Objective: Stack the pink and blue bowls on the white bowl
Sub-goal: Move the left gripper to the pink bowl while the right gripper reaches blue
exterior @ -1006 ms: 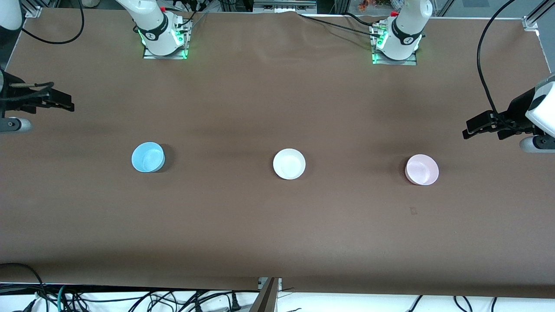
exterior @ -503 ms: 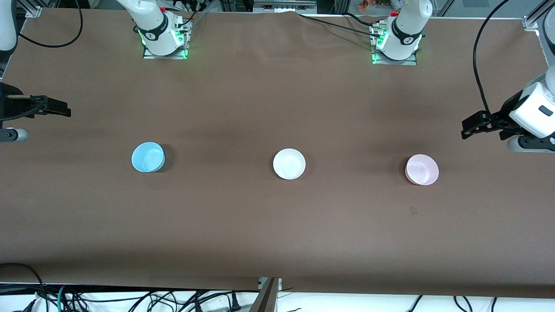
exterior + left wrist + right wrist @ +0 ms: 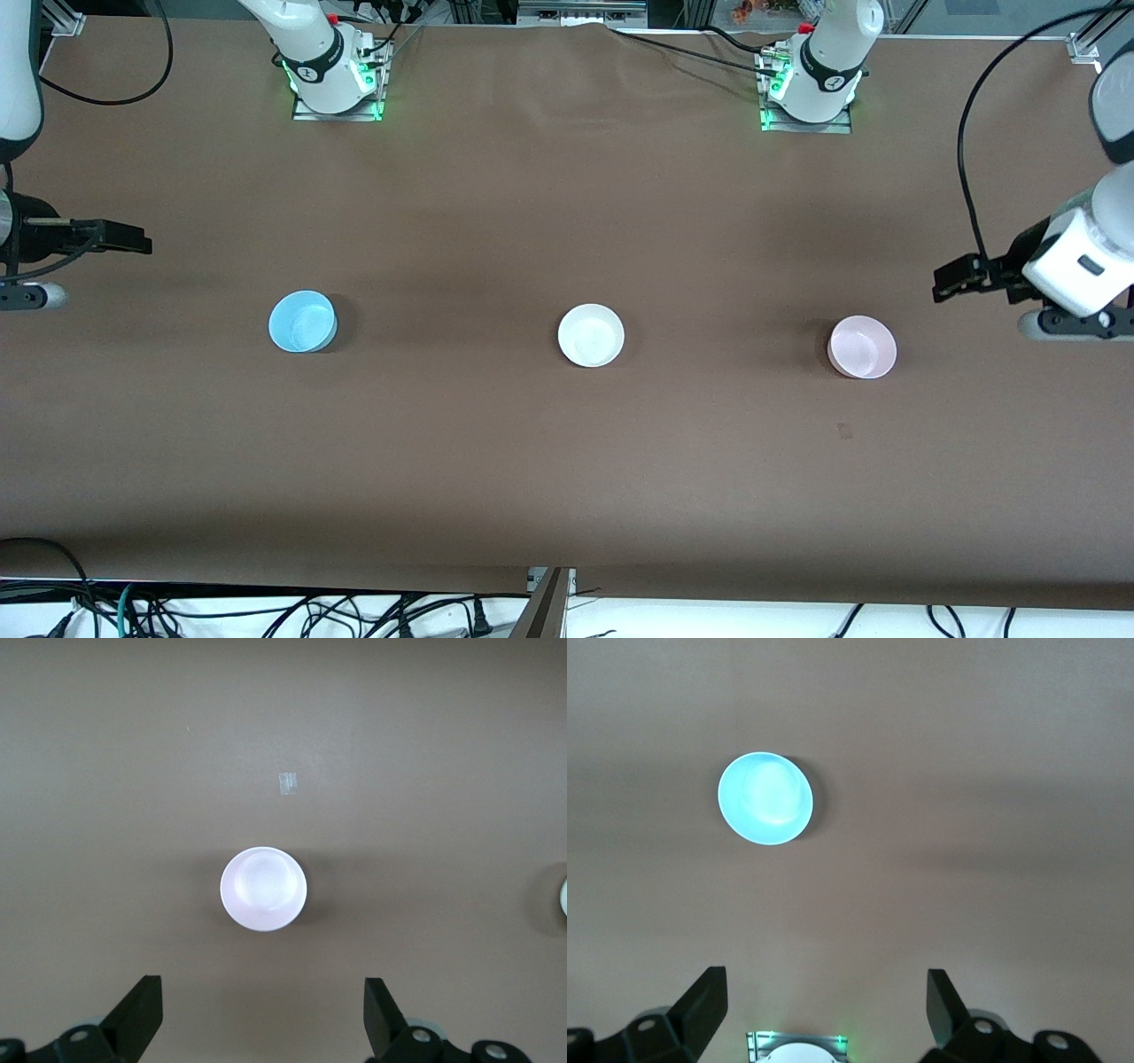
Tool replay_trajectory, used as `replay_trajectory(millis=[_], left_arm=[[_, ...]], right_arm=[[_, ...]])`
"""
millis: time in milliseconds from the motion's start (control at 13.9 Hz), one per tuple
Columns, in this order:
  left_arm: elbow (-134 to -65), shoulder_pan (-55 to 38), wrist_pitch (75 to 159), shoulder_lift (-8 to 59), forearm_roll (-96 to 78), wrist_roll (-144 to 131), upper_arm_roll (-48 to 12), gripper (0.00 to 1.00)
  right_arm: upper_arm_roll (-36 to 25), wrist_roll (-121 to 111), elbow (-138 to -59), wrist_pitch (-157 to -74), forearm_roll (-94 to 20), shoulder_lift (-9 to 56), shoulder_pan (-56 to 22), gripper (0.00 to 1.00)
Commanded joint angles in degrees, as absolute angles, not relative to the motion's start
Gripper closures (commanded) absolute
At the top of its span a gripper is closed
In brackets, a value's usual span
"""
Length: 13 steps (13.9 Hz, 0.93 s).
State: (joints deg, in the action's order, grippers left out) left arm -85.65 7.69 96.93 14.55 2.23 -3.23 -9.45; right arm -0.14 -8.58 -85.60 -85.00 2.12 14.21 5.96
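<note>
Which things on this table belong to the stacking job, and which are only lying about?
For the job:
- pink bowl, toward the left arm's end
- blue bowl, toward the right arm's end
- white bowl, between them
- left claw, open, in the air near the pink bowl
- right claw, open, over the table's end

Lying about:
- small tape mark on the table

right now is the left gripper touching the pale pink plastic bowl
Apart. The front view shows the open left gripper off toward the left arm's table end, bare brown table between it and the pale pink plastic bowl.
</note>
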Motion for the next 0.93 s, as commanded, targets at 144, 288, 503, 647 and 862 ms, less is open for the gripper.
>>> replay_trajectory(millis=[144, 288, 503, 647, 862], left_arm=[[-84.90, 9.67, 102.82, 20.21, 3.34, -3.25, -9.58, 0.00], [-84.90, 10.28, 103.97, 21.53, 3.34, -3.34, -9.49, 0.00], [-84.99, 10.37, 104.94, 23.64, 3.43, -3.43, -9.49, 0.00], [-85.25, 10.55, 107.21, 24.78, 3.86, -3.60, -9.49, 0.00], [-85.25, 10.55, 108.10, 26.19, 4.48, -3.87, -9.49, 0.00]], right_arm=[[0.09, -9.58, -90.87, -91.57, -0.17, 14.06, 7.03, 0.01], [0.00, -9.67, -93.06, -94.55, -1.93, 14.41, 7.91, 0.01], [0.00, -9.67, -95.97, -100.79, -3.07, 16.43, 8.00, 0.01], [0.00, -9.93, -100.08, -107.11, -5.53, 17.49, 8.00, 0.01], [0.09, -10.28, -105.80, -116.51, -5.80, 18.36, 7.91, 0.01]])
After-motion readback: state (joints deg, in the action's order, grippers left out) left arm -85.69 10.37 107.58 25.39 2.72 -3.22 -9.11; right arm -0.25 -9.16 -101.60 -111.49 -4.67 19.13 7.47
